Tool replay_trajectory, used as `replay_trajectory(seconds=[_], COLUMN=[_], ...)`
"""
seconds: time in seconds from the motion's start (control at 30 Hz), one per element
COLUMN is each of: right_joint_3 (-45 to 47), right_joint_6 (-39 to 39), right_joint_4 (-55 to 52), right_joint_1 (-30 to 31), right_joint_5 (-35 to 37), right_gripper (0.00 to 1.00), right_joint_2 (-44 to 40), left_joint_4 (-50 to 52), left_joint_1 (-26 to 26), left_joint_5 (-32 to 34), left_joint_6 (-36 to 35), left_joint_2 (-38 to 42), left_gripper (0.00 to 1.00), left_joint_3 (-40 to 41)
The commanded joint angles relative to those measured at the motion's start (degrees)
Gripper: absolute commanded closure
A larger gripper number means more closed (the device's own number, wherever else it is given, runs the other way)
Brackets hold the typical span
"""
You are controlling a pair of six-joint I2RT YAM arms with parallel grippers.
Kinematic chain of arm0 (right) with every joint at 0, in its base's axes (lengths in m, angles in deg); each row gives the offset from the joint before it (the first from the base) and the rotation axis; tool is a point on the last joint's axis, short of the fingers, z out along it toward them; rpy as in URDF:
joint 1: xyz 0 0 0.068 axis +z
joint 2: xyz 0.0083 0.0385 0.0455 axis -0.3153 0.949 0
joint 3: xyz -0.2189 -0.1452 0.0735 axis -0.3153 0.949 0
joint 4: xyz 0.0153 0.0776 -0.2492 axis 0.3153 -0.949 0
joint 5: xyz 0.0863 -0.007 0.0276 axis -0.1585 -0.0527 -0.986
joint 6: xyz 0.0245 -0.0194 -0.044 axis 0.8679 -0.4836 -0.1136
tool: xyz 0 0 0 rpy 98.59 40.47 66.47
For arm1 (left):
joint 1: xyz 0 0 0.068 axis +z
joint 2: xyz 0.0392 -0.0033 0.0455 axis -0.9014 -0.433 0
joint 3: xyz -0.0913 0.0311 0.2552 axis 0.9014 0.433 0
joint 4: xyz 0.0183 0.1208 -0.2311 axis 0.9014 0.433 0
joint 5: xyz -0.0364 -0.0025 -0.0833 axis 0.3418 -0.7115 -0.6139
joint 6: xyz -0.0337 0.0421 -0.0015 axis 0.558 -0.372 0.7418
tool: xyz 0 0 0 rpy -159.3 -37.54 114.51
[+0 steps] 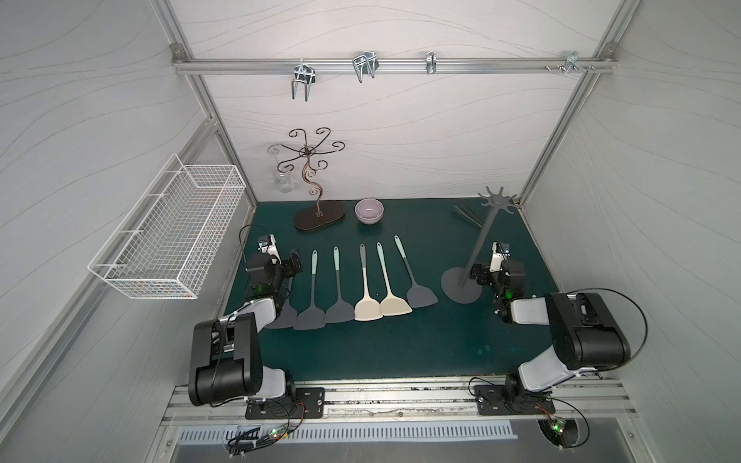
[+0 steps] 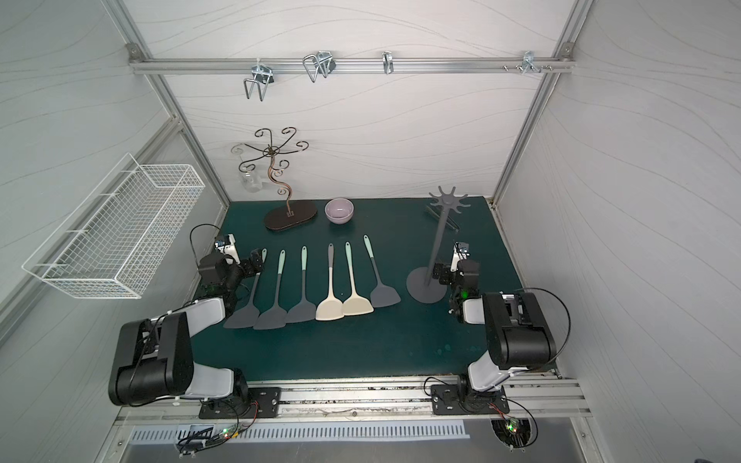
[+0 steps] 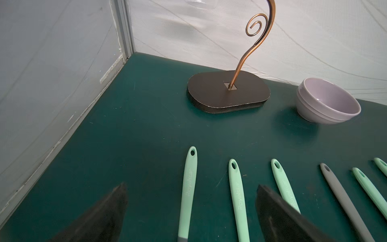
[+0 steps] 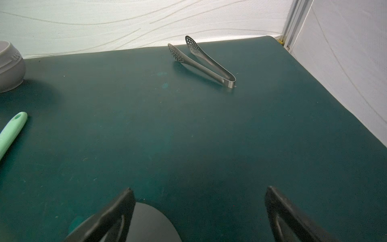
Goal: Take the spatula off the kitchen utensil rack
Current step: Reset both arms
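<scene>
- Left wrist view, lettering: we read "Royalstar" in pale print running lengthwise on the mint handles of the spatulas (image 3: 236,194) nearest the camera.
- Right wrist view, lettering: the lilac bowl (image 4: 8,67) carries raised marks on its side, too blurred for us to read.
- Left gripper (image 3: 191,188): jaws spread wide, nothing gripped, only mint spatula handles on the mat between them. It sits over the handle end of the spatula at the robot's left end of the row. We cannot tell whether it touches that handle.
- Right gripper (image 4: 199,189): jaws equally wide apart and holding nothing. It stands just beside the foot of the pole, over the edge of the round base.
- Kitchen utensil rack (image 1: 477,244): dark grey and upright on the green mat (image 1: 401,344) at the robot's right, with its star-shaped crown of hooks at the top.
- Spatulas, location: in both top views we count six, all flat on the mat in one row between the two arms and well apart from the rack's crown.
- Spatulas, heading: the long axes run front to back and nearly parallel. Handles point toward the back wall and blades toward the arm bases. The one nearest the rack slants slightly.
- Other stock: metal tongs (image 4: 203,60) lie near the back right corner, and a brown scrolled-wire stand (image 1: 318,216) stands beside the bowl.
</scene>
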Motion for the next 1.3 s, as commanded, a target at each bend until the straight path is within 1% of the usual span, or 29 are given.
replay_trajectory(seconds=[0.0,0.13,0.2,0.23,0.3,0.37,0.43,0.53,0.6,0.63,0.73,0.8,0.83,0.87,0.9,0.93,0.97,1.0,1.07,1.13,1.2,1.27], right_joint_3=[-0.7,-0.9,-1.0,-1.0,-1.0,-1.0,-1.0,-1.0,-1.0,-1.0,-1.0,-1.0,-1.0,-1.0,-1.0,-1.0,-1.0,-1.1,-1.1,-1.1,-1.1,-1.1], right_joint_6=[-1.4,-1.7,-1.7,-1.8,-1.7,-1.7,-1.7,-1.7,-1.7,-1.7,-1.7,-1.7,-1.8,-1.7,-1.7,-1.7,-1.7,-1.7,-1.7,-1.7,-1.7,-1.7], right_joint_4=[-0.4,-0.8,-0.7,-0.7,-0.7,-0.8,-0.7,-0.7,-0.7,-0.8,-0.8,-0.8,-0.8,-0.7,-0.8,-0.7,-0.8,-0.9,-0.8,-0.8,-0.8,-0.8], right_joint_1=[0.8,1.2,1.2,1.2,1.2,1.2,1.2,1.2,1.2,1.2,1.2,1.2,1.2,1.2,1.2,1.2,1.2,1.2,1.2,1.2,1.2,1.2], right_joint_5=[0.8,1.4,1.4,1.4,1.4,1.4,1.4,1.4,1.4,1.4,1.4,1.4,1.4,1.4,1.4,1.4,1.4,1.4,1.4,1.4,1.4,1.4], right_gripper=[0.01,0.01,0.01,0.01,0.01,0.01,0.01,0.01,0.01,0.01,0.01,0.01,0.01,0.01,0.01,0.01,0.01,0.01,0.01,0.01,0.01,0.01], right_joint_2=[0.5,0.6,0.6,0.6,0.6,0.6,0.6,0.6,0.6,0.6,0.6,0.6,0.6,0.6,0.6,0.6,0.6,0.6,0.6,0.6,0.6,0.6], left_joint_4=[0.6,0.7,4.7,5.2,3.0,3.2,4.4,2.9,0.3,-2.7,-15.9,-21.4,-22.4,-16.0,-13.4,-17.7,-17.1,-14.3,-17.0,-14.6,-15.9,-14.8], left_joint_1=[-0.2,-0.2,-0.8,-1.9,-6.1,-7.3,-7.8,-8.7,-8.7,-8.7,-8.9,-8.9,-8.9,-9.0,-9.2,-9.3,-9.3,-9.4,-9.4,-9.5,-9.5,-9.5], left_joint_5=[0.5,0.3,-1.8,-1.7,3.7,5.0,6.2,8.1,9.2,9.3,8.6,8.2,8.0,8.3,9.0,9.4,9.3,9.2,9.4,9.4,9.5,9.5], left_joint_6=[-0.7,-0.7,-1.1,-1.8,-4.3,-4.9,-3.6,-1.4,0.7,1.3,-0.1,-0.5,-0.8,-0.3,-0.3,-0.5,-0.5,-0.4,-0.5,-0.5,-0.5,-0.5], left_joint_2=[1.6,1.7,2.4,3.4,5.4,5.5,5.5,5.2,3.2,1.8,-3.4,-7.8,-8.3,-7.0,-7.3,-8.4,-7.8,-7.1,-7.8,-7.2,-7.6,-7.2], left_gripper=[0.01,0.01,0.01,0.01,0.01,0.01,0.01,0.01,0.01,0.01,0.01,0.01,0.01,0.01,0.01,0.01,0.01,0.01,0.01,0.01,0.01,0.01], left_joint_3=[-2.2,-2.0,-2.8,-2.2,0.4,0.5,0.1,1.2,3.0,4.6,9.1,9.9,9.4,7.4,6.4,7.4,7.3,6.8,7.4,6.8,7.1,6.8])
